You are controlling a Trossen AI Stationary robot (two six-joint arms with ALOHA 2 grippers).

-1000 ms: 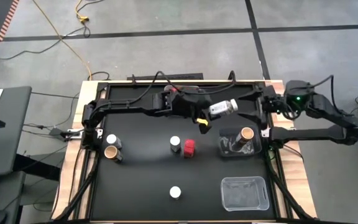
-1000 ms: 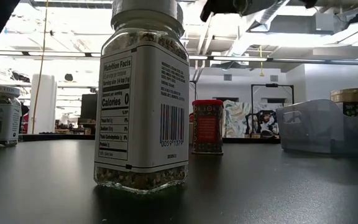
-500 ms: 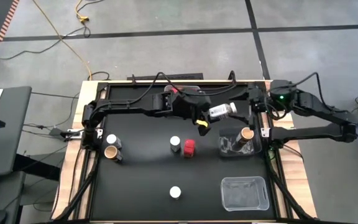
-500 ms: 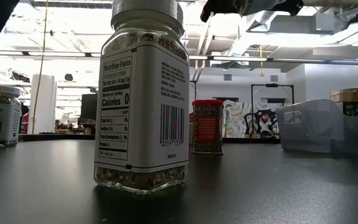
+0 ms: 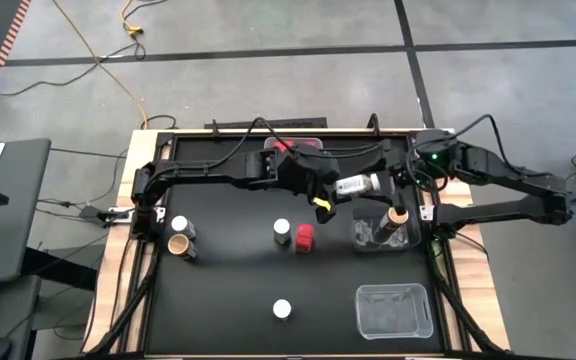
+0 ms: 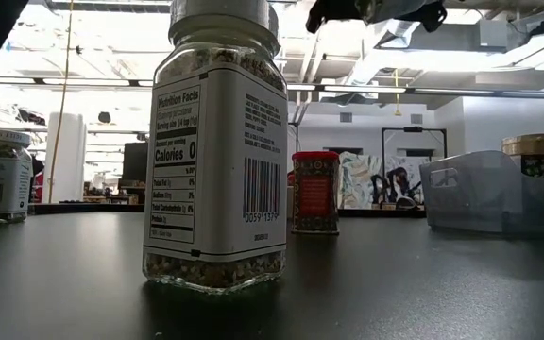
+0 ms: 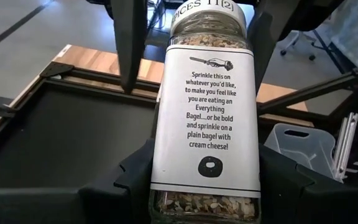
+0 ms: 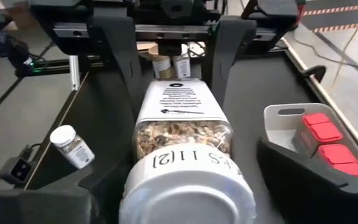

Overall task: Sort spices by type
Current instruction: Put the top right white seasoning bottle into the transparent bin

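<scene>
Left gripper (image 5: pixel 330 190) clamping white-lidded jar (image 5: pixel 356 185) midair, right wrist view showing right gripper (image 5: pixel 393 182) now straddling its lid, fingers still parted.

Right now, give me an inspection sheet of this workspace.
Surface: black table, no spills seen.
Job's things: one jar held in the air; red box and white-lidded jar standing side by side.
Clutter: white bin, clear bin.
Grippers: left gripper shut on the jar; right gripper, jaws open around its lid.
Cables: yellow cable on the floor.
Surroundings: no people seen.
</scene>
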